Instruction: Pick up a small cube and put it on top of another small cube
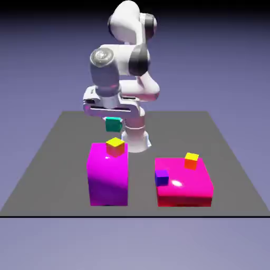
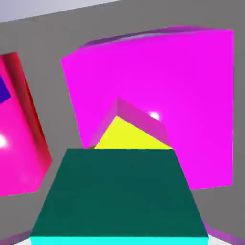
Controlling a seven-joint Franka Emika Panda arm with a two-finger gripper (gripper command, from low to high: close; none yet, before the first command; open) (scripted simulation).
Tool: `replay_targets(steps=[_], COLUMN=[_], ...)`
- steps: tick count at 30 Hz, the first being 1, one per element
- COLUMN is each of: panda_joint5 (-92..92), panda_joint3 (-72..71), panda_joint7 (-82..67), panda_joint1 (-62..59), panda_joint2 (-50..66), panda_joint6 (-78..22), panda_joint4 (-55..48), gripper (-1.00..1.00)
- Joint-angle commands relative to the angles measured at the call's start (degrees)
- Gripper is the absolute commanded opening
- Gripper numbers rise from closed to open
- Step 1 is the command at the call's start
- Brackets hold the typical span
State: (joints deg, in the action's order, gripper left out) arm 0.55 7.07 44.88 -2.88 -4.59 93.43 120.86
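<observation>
Teal-green cube up in the air, and the stack was still to be made!

The white two-finger tool [image 1: 113, 119] had its fingers closed on the small plain teal-green cube [image 1: 113, 124], clear of the tall magenta-purple block [image 1: 108, 176], near that block's twelve o'clock edge in the exterior view. Pick-up done; the placing remained! The small yellow-topped orange cube [image 1: 115, 146] sat on the tall block, likely the target, with the lowering and release left to do. And what a blocked look from the hand view: the teal cube covered much of the yellow top, the fingertips were hidden at six o'clock, and the purple cube [image 2: 4, 89] was cut off towards ten o'clock. The remaining gap was hard to judge.
</observation>
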Motion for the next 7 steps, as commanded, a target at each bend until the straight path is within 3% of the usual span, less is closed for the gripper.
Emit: replay_targets(steps=[1, 3, 4, 7], panda_joint5=[0.15, 0.18, 0.18, 0.15], panda_joint3=[0.01, 0.03, 0.03, 0.01], panda_joint7=[0.02, 0.04, 0.04, 0.02], panda_joint1=[0.00, -0.02, -0.02, 0.00], panda_joint2=[-0.05, -0.16, -0.16, -0.05], panda_joint6=[2.03, 6.00, 6.00, 1.96], panda_joint4=[2.08, 6.15, 6.15, 2.01], gripper=[-1.00, -1.00, 1.00, 1.00])
